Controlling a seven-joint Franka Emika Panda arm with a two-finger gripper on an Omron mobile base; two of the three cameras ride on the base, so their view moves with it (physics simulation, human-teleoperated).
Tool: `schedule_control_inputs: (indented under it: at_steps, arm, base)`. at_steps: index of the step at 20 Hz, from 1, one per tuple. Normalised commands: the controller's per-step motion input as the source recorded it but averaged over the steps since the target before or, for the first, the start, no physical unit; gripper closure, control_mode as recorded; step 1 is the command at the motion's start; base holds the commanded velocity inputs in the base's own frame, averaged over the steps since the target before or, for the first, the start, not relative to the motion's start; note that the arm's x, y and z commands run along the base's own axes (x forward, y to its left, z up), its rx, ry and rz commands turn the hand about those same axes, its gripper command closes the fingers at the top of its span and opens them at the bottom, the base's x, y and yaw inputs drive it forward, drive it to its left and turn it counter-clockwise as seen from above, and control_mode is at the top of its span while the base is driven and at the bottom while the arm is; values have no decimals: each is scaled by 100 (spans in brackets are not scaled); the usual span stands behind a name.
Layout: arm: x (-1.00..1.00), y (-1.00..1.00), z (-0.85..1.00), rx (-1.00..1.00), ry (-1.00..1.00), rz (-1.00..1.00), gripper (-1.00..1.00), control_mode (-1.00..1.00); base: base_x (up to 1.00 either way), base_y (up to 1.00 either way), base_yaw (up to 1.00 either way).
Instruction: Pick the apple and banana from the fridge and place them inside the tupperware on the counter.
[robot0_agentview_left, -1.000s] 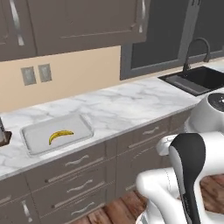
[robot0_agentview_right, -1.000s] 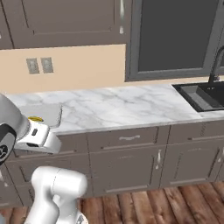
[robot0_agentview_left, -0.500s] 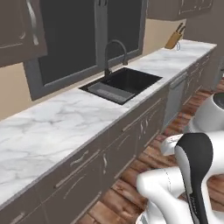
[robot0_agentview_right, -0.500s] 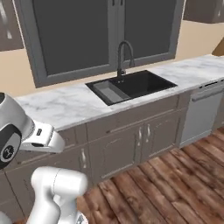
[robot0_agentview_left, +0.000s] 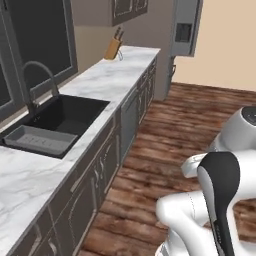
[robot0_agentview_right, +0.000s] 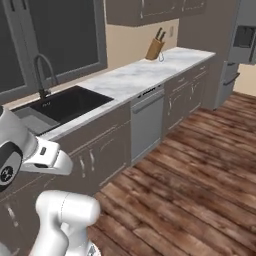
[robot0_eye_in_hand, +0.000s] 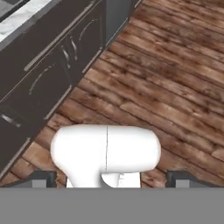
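Marble worktop (robot0_agentview_left: 107, 75) runs away past the black sink (robot0_agentview_left: 55, 122) to a knife block (robot0_agentview_left: 113, 48) in the left base view; the fridge (robot0_agentview_left: 185, 30) stands beyond. A second ago this camera faced the tupperware holding the banana, so the base has turned. In the right base view, a dishwasher (robot0_agentview_right: 146, 126) sits beside the sink. In the hand view, the gripper (robot0_eye_in_hand: 112, 178) hangs spread wide and empty above the wood floor (robot0_eye_in_hand: 175, 87).

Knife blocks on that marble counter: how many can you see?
1. The knife block stands at the far end of the counter, against the wall, well past the sink. Others may sit outside the pictures.
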Motion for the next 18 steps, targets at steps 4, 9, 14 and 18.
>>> schedule_control_inputs:
  at_steps: [4,9,14,18]
  arm:
    - [0,0,0,0,0,0,-100,100]
    - [0,0,0,0,0,0,-100,100]
    - [0,0,0,0,0,0,-100,100]
    - [0,0,0,0,0,0,-100,100]
  base:
    - [92,-52,-5]
    - [97,-54,0]
    - [91,-51,-30]
    - [99,-44,-50]
